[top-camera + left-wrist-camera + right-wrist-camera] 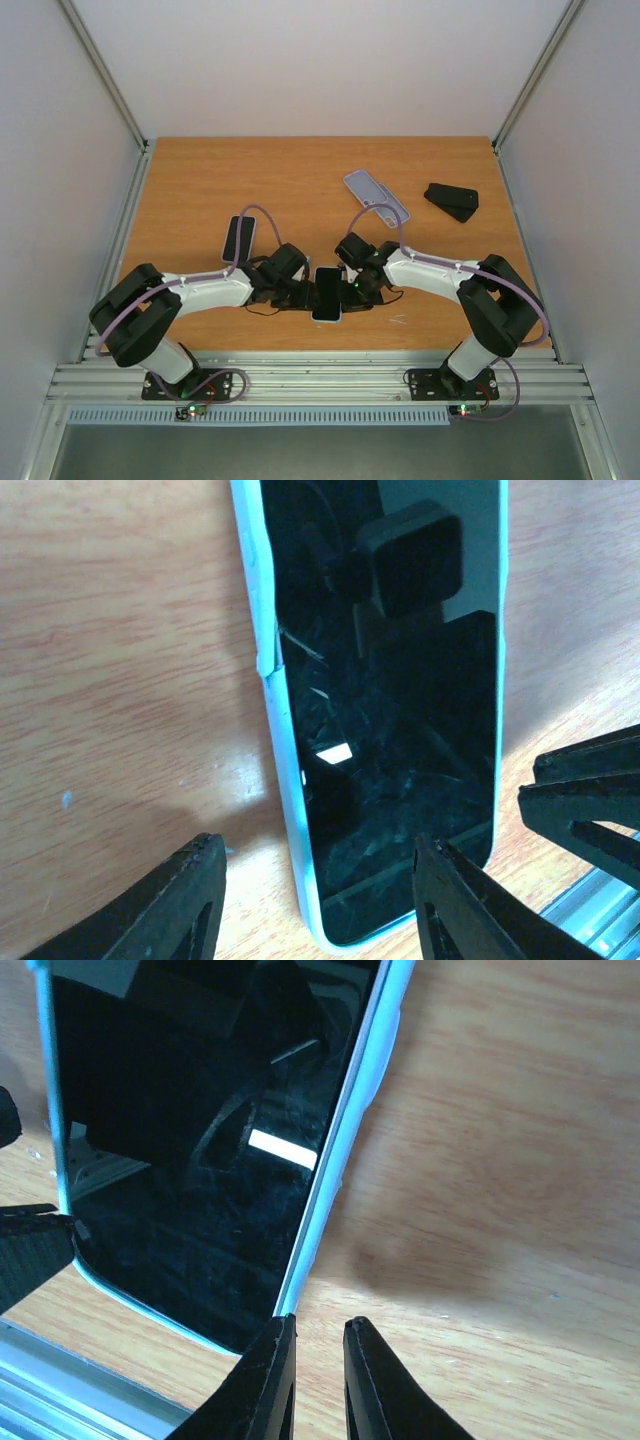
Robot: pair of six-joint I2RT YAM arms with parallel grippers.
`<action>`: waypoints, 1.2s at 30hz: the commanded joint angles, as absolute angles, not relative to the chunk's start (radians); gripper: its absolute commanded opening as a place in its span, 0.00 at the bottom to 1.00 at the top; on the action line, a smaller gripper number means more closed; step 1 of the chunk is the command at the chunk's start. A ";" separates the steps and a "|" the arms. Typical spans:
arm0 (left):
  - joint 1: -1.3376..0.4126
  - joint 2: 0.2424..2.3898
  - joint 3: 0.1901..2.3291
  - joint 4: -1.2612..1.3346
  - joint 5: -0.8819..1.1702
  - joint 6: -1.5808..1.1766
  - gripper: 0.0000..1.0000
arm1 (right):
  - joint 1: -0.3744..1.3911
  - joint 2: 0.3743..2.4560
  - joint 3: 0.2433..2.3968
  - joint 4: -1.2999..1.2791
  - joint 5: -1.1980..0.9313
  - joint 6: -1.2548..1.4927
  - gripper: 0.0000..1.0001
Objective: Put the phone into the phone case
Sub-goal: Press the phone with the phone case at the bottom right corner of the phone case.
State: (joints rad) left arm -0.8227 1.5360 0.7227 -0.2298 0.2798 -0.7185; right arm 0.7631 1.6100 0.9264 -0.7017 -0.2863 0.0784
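Note:
A black-screened phone [327,290] lies face up in a light blue phone case [326,318] near the table's front edge, between my two grippers. My left gripper [303,294] stands open over the phone's near corner [320,890]: one finger [195,890] is over the table left of the case, the other [445,890] over the screen [390,730]. The case rim [285,780] has a kink partway up its left side. My right gripper [352,290] is at the phone's other long edge, its tips [318,1332] a narrow slit apart with nothing between them. One of those tips [275,1345] touches the case edge [345,1130] beside the glass [190,1130].
A second dark phone in a pale case [239,238] lies left of centre. A lavender case [377,198] and a black wedge-shaped object [452,200] lie at the back right. The metal rail [320,380] runs along the table's front edge, just below the phone.

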 commanded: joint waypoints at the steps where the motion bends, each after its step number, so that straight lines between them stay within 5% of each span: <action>1: -0.833 1.558 0.701 -0.183 0.292 -0.736 0.52 | 0.771 1.604 0.885 -0.593 -0.347 0.154 0.17; 16: -0.845 1.577 0.665 -0.145 0.304 -0.764 0.49 | 0.781 1.661 0.852 -0.608 -0.327 0.158 0.15; 30: -0.847 1.538 0.616 -0.139 0.279 -0.793 0.51 | 0.891 1.977 0.975 -0.723 -0.099 0.147 0.12; 36: -0.846 1.523 0.631 -0.178 0.254 -0.778 0.52 | 0.874 1.814 0.962 -0.660 -0.147 0.087 0.14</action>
